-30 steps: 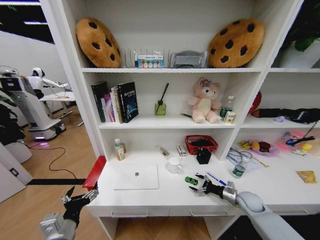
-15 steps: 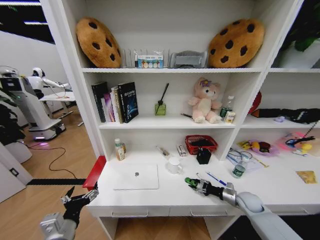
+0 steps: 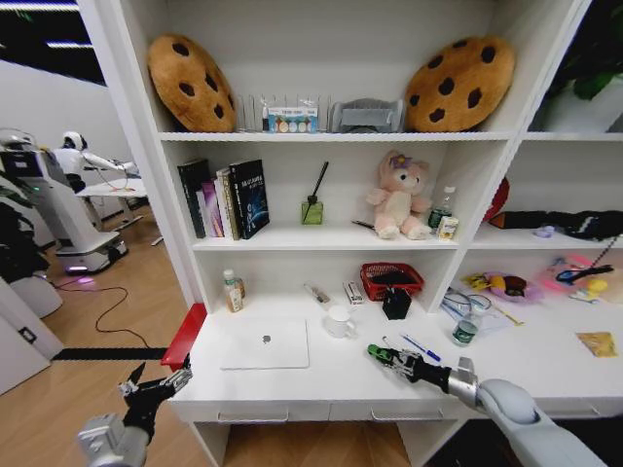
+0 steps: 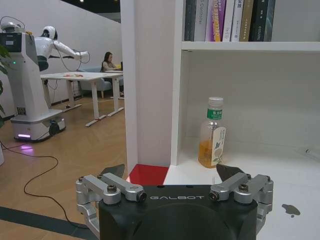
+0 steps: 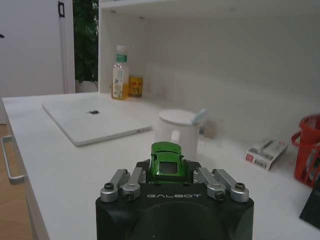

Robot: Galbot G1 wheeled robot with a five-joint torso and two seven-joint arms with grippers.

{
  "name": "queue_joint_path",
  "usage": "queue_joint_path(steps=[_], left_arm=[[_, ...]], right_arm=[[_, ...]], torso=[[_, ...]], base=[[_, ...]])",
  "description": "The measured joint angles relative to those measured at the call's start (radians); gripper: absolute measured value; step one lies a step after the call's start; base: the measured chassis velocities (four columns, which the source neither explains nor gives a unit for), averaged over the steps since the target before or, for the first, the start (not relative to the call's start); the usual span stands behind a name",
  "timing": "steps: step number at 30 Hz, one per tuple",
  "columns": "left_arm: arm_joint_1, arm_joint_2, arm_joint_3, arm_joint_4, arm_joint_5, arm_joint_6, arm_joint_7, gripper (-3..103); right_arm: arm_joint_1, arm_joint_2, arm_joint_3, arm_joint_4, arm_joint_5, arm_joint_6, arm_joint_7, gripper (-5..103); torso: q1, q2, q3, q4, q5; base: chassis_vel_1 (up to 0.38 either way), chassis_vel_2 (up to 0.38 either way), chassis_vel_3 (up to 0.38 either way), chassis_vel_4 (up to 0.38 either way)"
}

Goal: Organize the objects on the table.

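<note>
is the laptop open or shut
Shut. The laptop lies flat on the desk with its lid down and logo facing up; the right wrist view shows it as one thin closed slab.

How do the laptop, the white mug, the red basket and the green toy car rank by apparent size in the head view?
1. Laptop, clearly largest.
2. Red basket.
3. White mug.
4. Green toy car, smallest, gripped in the right claw.

Basket sits farther back than the mug, so that gap may be understated.
</note>
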Motion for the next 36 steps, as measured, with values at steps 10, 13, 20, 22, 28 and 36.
queue_joint_path(steps=[10,13,20,22,28,36], left_arm=[[0.000,0.000,0.000,0.000,0.000,0.000,0.000,100],[0.000,0.000,0.000,0.000,0.000,0.000,-0.001,100],[0.000,0.000,0.000,0.000,0.000,0.000,0.000,100],[0.000,0.000,0.000,0.000,0.000,0.000,0.000,100],[0.000,0.000,0.000,0.000,0.000,0.000,0.000,100],[0.000,0.000,0.000,0.000,0.000,0.000,-0.001,100]], right_arm=[[0.208,-0.190,0.081,0.098,0.208,-0.032,0.067,36],[0.399,-0.268,0.004,0.056,0.302,-0.103,0.109,36],[1.062,-0.239,-0.520,-0.149,0.401,-0.197,0.166,36],[1.136,-0.215,-0.585,-0.177,0.404,-0.201,0.172,36],[1.374,-0.004,-0.839,-0.381,0.406,-0.228,0.192,36],[1.497,0.175,-1.017,-0.610,0.409,-0.238,0.185,36]], torso=[[0.000,0.000,0.000,0.0005,-0.0003],[0.000,0.000,0.000,0.0005,-0.0006],[0.000,0.000,0.000,0.0003,-0.0003],[0.000,0.000,0.000,0.0006,-0.0013],[0.000,0.000,0.001,0.0010,-0.0003],[0.000,0.000,0.000,0.0000,-0.0005]], base=[[0.000,0.000,0.000,0.000],[0.000,0.000,0.000,0.000],[0.000,0.000,0.000,0.000],[0.000,0.000,0.000,0.000],[0.000,0.000,0.000,0.000],[0.000,0.000,0.000,0.000]])
